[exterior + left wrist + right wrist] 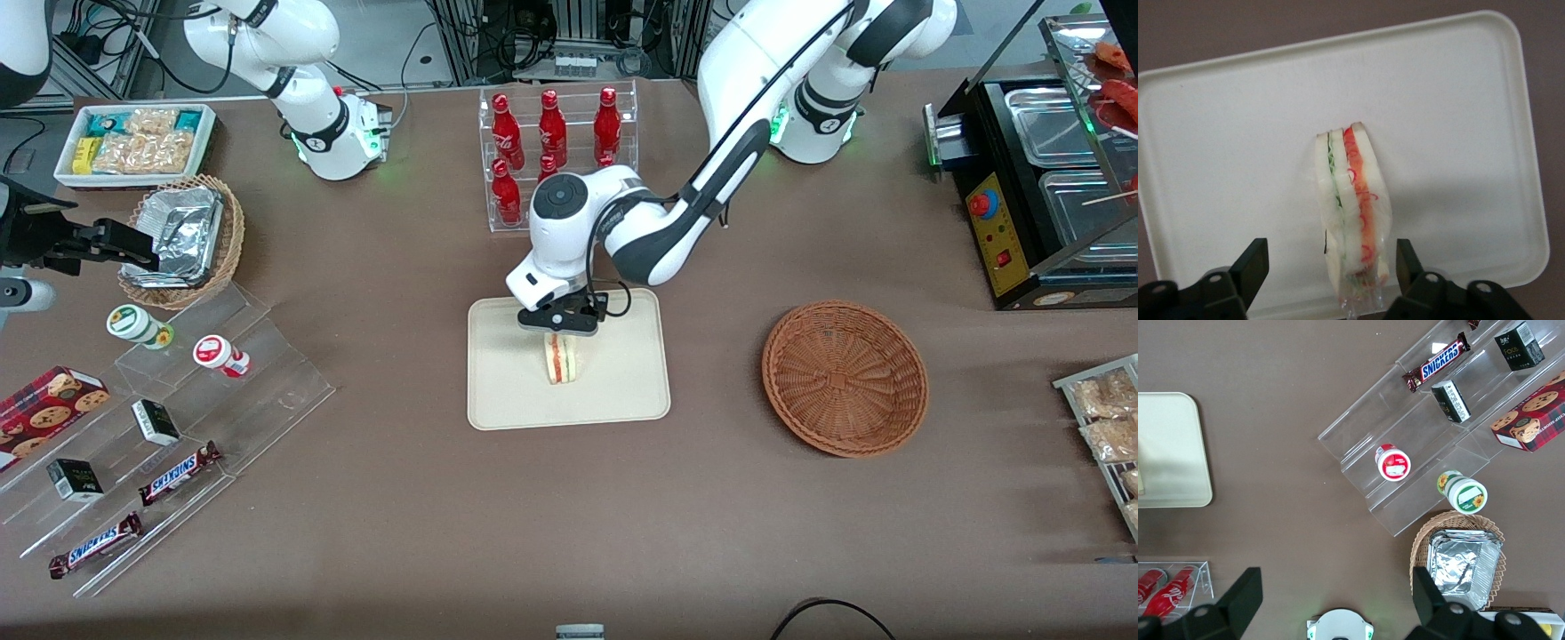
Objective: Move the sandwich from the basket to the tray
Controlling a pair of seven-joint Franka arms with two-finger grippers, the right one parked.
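The sandwich (561, 357) stands on its edge on the cream-beige tray (507, 391), near the tray's middle. In the left wrist view the sandwich (1353, 213) shows white bread with green and red layers, in clear wrap, on the tray (1238, 133). My left gripper (562, 327) hangs just above the sandwich's top. It is open: its fingers (1253, 270) stand apart on either side of the sandwich with gaps, touching nothing. The reddish-brown basket (845, 378) sits empty on the table beside the tray, toward the working arm's end.
A clear rack of red bottles (556, 142) stands farther from the front camera than the tray. A lighter wicker basket with foil trays (182, 238), a white bin of snacks (133, 142) and clear steps with candy bars (178, 471) lie toward the parked arm's end. A black appliance (1031, 187) stands at the working arm's end.
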